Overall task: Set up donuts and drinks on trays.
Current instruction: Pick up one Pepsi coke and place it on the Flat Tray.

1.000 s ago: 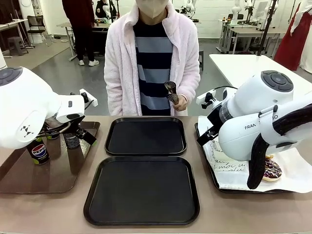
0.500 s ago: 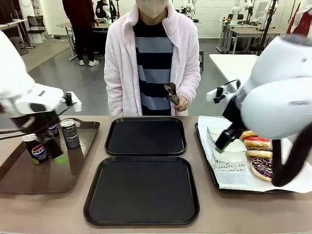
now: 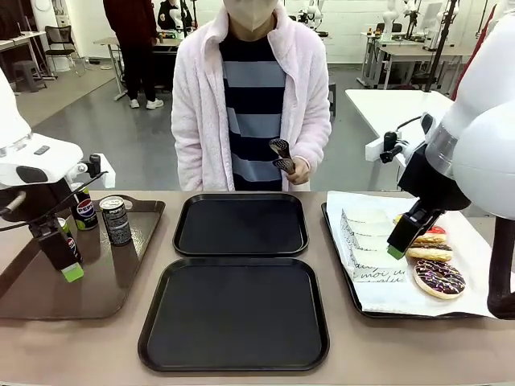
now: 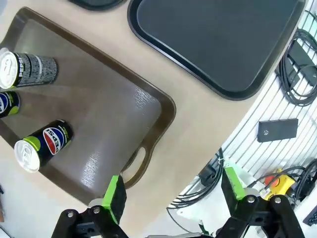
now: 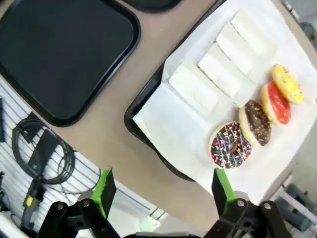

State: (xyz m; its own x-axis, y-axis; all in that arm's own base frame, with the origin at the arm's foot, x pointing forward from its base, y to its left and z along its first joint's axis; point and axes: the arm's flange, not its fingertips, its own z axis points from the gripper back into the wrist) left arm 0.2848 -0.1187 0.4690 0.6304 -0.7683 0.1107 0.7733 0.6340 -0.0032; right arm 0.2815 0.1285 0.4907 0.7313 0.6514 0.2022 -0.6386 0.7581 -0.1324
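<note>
**Change noted.** Within the last second both arms have drawn their bulk off the middle of the table [image 3: 80,347] and swung outward, so that each pincer now hangs over a supply tray.

- **Left pincer:** The left pincer [image 4: 173,194] is spread and holds nothing, above the handle edge of the brown tray [image 4: 109,114]. The drinks stand beyond its fingertips and to one side. One Pepsi can [image 4: 43,147] is nearest; the grey can [image 4: 28,69] and a second Pepsi can [image 4: 7,103] stand farther off.
- **Right pincer:** The right pincer [image 5: 163,191] is likewise spread and holds nothing, over the edge of the paper-lined tray [image 5: 130,118]. The donuts [image 5: 255,123] lie in a row ahead of it and to one side, with the white paper holders [image 5: 225,69] alongside them.

**Judgement.** This reads as both arms lifting and drawing back. Nothing has been transferred: the near black tray [image 3: 235,314] and the far black tray [image 3: 241,227] sit bare between the two pincers.

**Surface.** A tan table.

**Room.** An open workshop with a grey floor and white tables behind. A person [image 3: 253,96] stands across the table, one hand [image 3: 299,170] holding what appear to be dark tongs [image 3: 281,153], apart from both arms.
</note>
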